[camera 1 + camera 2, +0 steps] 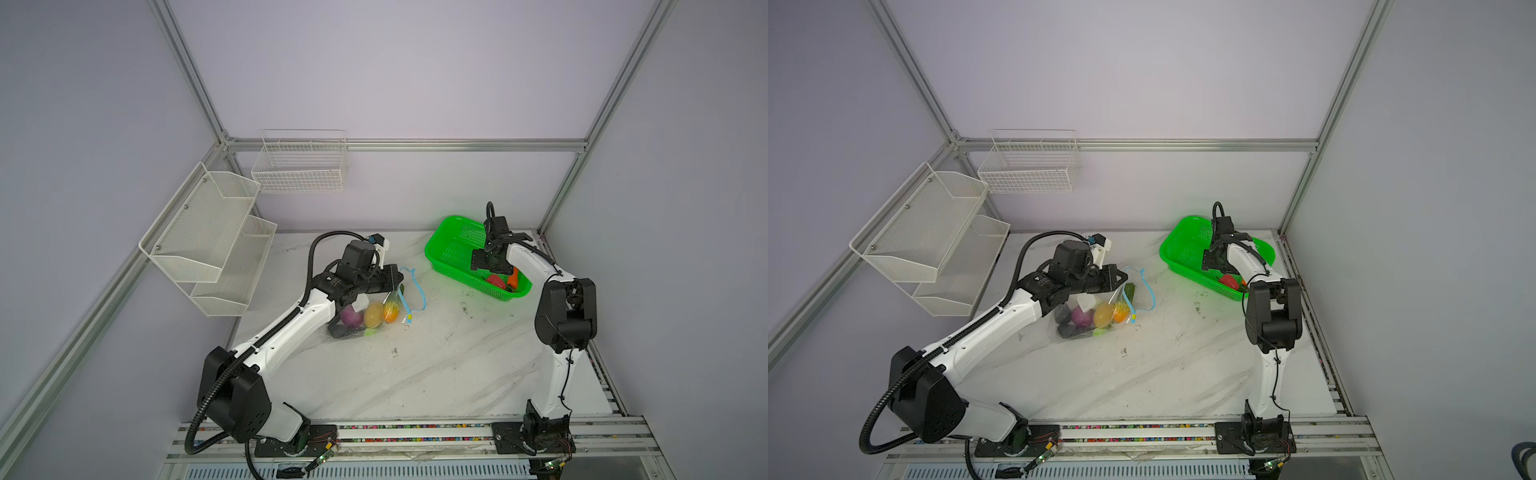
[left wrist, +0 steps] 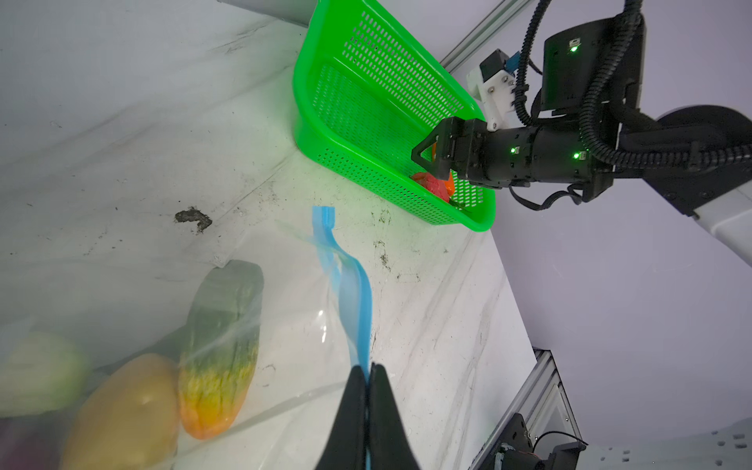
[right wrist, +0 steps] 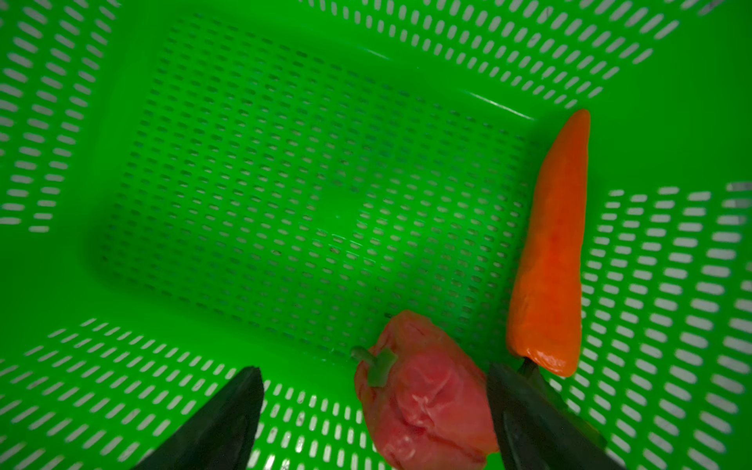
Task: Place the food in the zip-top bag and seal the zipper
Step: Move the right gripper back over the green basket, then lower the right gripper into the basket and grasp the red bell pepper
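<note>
Two robot arms work over a white table [image 1: 436, 365]. The left gripper [image 2: 368, 372] is pinched tight on the blue zipper [image 2: 358, 309] of a clear bag [image 2: 301, 337], which lies on the table near the middle with its mouth gaping. Inside it sit a yellow piece [image 1: 373, 313], a purple piece [image 1: 351, 316] and a green-and-orange piece [image 2: 221, 346]. The right gripper [image 3: 373, 368] hangs inside a green basket [image 3: 285, 183] at the back right, jaws wide, straddling a red pepper [image 3: 423, 390]. A carrot [image 3: 553, 252] lies just beside the pepper. The pepper sits off-centre, close against one finger, so closing could nudge it aside or snag the carrot's stalk too. The thin zipper could slip from the pinch, letting the mouth sag shut or the loose pieces roll out.
</note>
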### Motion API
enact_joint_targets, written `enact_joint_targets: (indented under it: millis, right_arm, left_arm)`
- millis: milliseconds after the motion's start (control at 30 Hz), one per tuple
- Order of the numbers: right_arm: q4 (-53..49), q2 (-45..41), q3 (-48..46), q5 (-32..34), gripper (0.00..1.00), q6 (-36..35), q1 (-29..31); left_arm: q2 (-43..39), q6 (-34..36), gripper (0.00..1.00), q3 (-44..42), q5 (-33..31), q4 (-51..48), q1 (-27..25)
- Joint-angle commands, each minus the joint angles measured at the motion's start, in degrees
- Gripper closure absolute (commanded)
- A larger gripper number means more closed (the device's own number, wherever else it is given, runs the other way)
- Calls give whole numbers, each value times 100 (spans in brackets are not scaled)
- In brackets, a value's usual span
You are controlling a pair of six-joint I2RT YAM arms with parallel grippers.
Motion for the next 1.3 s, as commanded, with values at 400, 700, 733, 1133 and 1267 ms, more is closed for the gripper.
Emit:
enact_joint_targets:
  millis: [400,700,733,1133,1267]
  right_arm:
    - [568,-397,-1065,629,6,991,-83]
    - [851,-127,-1023,-320,5,991,-84]
    - [908,-82,-1008,-443,5,1000,-81]
    - [1362,264,-837,-911,15,996,-76]
    - [1433,352,-830,-1137,17,1009,-76]
  left_arm:
    - [-383,-97,100,-273,45,461,-33]
    - [-311,-106,100,-273,35,470,-31]
    - [-307,-95,100,-273,19,478,-31]
    - [-298,-101,100,-251,-26,473,-37]
    - [-298,-91,100,-264,-41,479,-36]
